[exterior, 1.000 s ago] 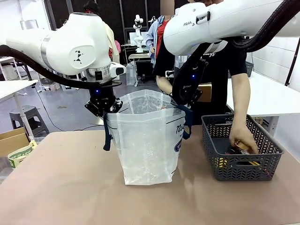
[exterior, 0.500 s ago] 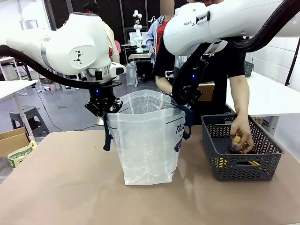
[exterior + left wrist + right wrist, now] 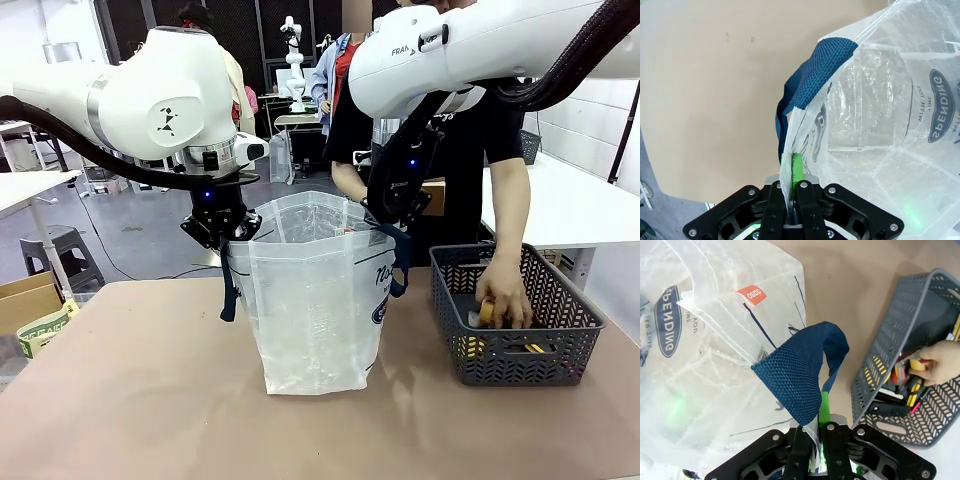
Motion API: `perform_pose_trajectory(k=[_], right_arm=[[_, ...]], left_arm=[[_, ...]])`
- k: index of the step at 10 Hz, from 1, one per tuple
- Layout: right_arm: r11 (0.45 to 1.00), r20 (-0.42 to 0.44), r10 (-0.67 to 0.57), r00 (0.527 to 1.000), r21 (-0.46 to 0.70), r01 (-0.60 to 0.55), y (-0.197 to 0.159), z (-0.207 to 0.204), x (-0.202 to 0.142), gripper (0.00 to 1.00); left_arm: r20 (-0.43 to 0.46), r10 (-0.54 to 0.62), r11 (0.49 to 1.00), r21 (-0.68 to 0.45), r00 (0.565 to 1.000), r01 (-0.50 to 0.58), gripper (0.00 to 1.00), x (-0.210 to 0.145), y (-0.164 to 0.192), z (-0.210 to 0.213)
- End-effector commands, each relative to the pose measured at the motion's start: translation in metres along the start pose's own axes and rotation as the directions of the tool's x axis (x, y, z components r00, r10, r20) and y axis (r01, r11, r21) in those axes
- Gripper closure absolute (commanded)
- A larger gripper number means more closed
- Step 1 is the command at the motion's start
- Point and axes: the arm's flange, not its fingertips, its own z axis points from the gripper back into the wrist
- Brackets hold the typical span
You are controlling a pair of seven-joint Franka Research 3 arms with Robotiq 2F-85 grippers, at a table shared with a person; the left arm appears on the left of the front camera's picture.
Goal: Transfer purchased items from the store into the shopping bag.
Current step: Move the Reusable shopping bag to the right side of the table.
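Well, the shopping bag [image 3: 315, 300] stands upright and open near the middle of the table [image 3: 130, 400], a little toward its far edge. The left gripper [image 3: 222, 232] has its fingers pressed together on the bag's left rim, just beside a navy handle [image 3: 812, 70]. The right gripper [image 3: 397, 212] pinches the opposite rim the same way (green pads tight against the plastic). By the table's right edge sits a dark grey basket [image 3: 520, 365]. The person's hand [image 3: 505, 297] is down inside it, fingers curled around a yellowish item [image 3: 486, 313]. More yellow and red items [image 3: 900, 382] lie on the basket floor.
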Motion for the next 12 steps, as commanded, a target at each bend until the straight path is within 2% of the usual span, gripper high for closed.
perform_pose_trajectory(k=[1,12], right_arm=[[1.0,-0.003,-0.002,1.0,-0.001,0.002,-0.0011,-0.0014,-0.0004,1.0],[1.0,0.0,0.0,1.0,0.0,0.0,0.0,0.0,0.0,1.0]], left_arm=[[0.002,0.0,1.0,0.0,1.0,0.0,1.0,-0.0002,0.0001,0.0001],[0.002,0.0,1.0,0.0,1.0,0.0,1.0,-0.0002,0.0001,0.0001]])
